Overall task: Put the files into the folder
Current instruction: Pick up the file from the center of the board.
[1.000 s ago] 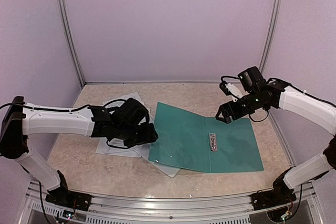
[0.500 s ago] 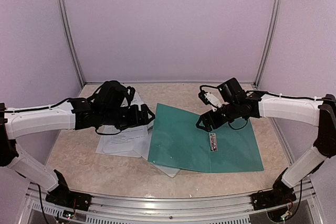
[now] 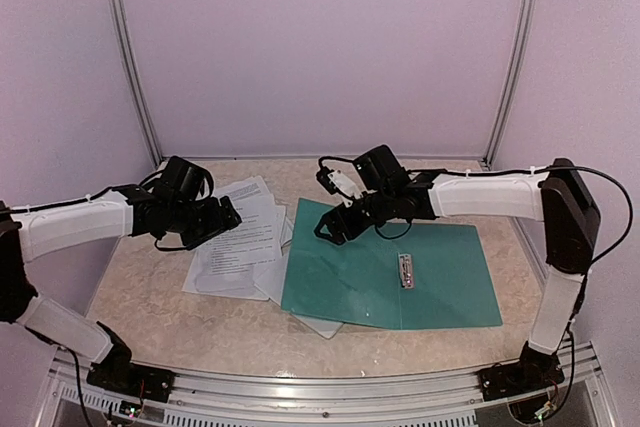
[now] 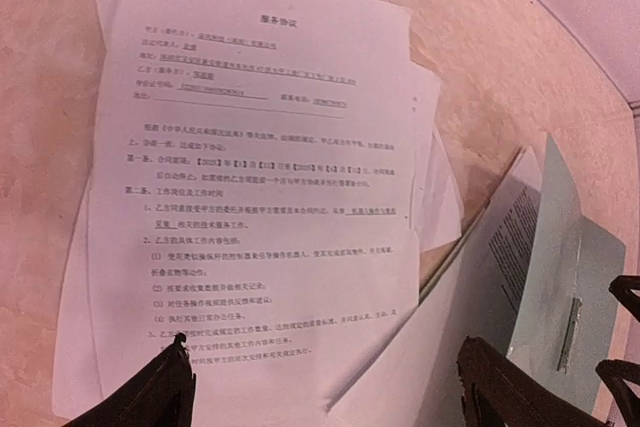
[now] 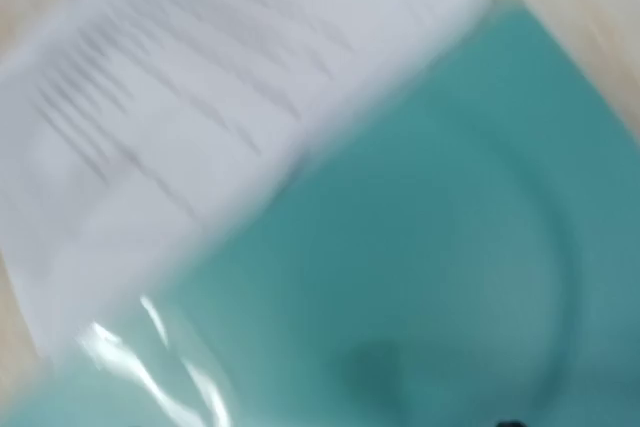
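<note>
Teal folder [image 3: 345, 282] lying open flat, files [image 3: 245, 237] fanned at its left edge, left gripper [image 3: 228, 219] above them, right gripper [image 3: 330, 229] over the folder's far-left corner

files [image 3: 245, 245] white, black printed text; folder [image 3: 440, 287] teal-green, silver clip [image 3: 405, 270]; table [image 3: 150, 307] beige marbled

Plain lilac walls [image 3: 320, 47] with metal corner posts [image 3: 130, 57] — beige marbled tabletop [image 3: 140, 299] below.

Left jaws drew back left over the files [image 3: 240, 237]; right jaws swept across the folder [image 3: 440, 287].
</note>
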You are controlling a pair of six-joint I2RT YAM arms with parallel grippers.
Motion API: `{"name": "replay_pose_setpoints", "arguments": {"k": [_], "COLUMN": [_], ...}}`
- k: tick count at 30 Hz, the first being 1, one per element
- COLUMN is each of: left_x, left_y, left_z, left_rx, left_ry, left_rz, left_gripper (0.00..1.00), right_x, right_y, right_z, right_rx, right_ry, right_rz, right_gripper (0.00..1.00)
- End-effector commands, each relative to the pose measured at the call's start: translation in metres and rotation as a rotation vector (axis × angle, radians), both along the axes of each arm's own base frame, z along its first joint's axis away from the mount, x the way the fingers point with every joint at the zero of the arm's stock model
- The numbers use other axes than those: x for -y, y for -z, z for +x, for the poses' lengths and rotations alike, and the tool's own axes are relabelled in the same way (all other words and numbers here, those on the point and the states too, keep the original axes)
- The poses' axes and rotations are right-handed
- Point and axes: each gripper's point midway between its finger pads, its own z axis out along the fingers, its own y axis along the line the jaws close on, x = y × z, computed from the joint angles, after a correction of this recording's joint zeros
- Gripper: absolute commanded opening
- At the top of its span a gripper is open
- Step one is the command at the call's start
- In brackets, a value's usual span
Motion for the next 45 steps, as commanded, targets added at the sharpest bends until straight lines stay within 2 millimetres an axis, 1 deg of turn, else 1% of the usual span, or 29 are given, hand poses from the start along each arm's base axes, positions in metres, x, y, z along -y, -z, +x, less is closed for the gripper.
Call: {"name": "replay_pose_setpoints", "arguments": {"k": [1, 3, 6, 8, 10, 11, 12, 14, 18, 20, 23, 26, 29, 34, 39, 45], "left_x": [-0.037, -0.054, -0.07, -0.081, -0.091, -0.09, -0.092, -0.095, -0.096, -0.095, -0.095, -0.097, -0.1, -0.101, -0.099, -0.098], "left_y": [0.003, 0.007, 0.011, 0.015, 0.017, 0.018, 0.021, 0.025, 0.038, 0.04, 0.043, 0.043, 0.044, 0.045, 0.053, 0.059], "left_z": [-0.003, -0.001, 0.0, 0.003, 0.009, 0.011, 0.014, 0.021, 0.033, 0.039, 0.043, 0.048, 0.052, 0.065, 0.074, 0.078], "left_rx": [-0.034, -0.05, -0.066, -0.075, -0.07, -0.075, -0.078, -0.078, -0.104, -0.11, -0.112, -0.108, -0.108, -0.105, -0.117, -0.121], "left_ry": [-0.083, -0.13, -0.161, -0.189, -0.214, -0.207, -0.209, -0.217, -0.218, -0.216, -0.209, -0.205, -0.201, -0.162, -0.139, -0.134], "left_rz": [0.025, 0.018, 0.004, -0.001, -0.02, -0.049, -0.06, -0.064, -0.071, -0.079, -0.079, -0.07, -0.073, -0.069, -0.065, -0.074], "left_gripper": [0.88, 0.88, 0.88, 0.88, 0.87, 0.87, 0.87, 0.87, 0.88, 0.88, 0.88, 0.88, 0.88, 0.88, 0.88, 0.87], "right_x": [-0.057, -0.079, -0.11, -0.126, -0.139, -0.144, -0.148, -0.153, -0.152, -0.15, -0.144, -0.134, -0.13, -0.121, -0.117, -0.115], "right_y": [-0.021, -0.019, -0.015, -0.01, -0.005, -0.003, 0.006, 0.013, 0.039, 0.05, 0.057, 0.065, 0.071, 0.084, 0.092, 0.104], "right_z": [0.01, 0.013, 0.014, 0.017, 0.018, 0.019, 0.021, 0.024, 0.028, 0.027, 0.029, 0.037, 0.042, 0.05, 0.056, 0.056], "right_rx": [0.019, -0.012, -0.028, -0.042, -0.069, -0.079, -0.097, -0.117, -0.17, -0.192, -0.213, -0.233, -0.257, -0.284, -0.326, -0.368], "right_ry": [-0.039, -0.048, -0.065, -0.069, -0.075, -0.074, -0.069, -0.055, -0.018, -0.008, 0.015, 0.05, 0.067, 0.101, 0.098, 0.1], "right_rz": [0.121, 0.157, 0.188, 0.201, 0.222, 0.231, 0.227, 0.229, 0.208, 0.205, 0.217, 0.222, 0.232, 0.23, 0.26, 0.266], "right_gripper": [0.72, 0.71, 0.71, 0.7, 0.7, 0.69, 0.69, 0.69, 0.68, 0.68, 0.67, 0.66, 0.65, 0.65, 0.63, 0.62]}}
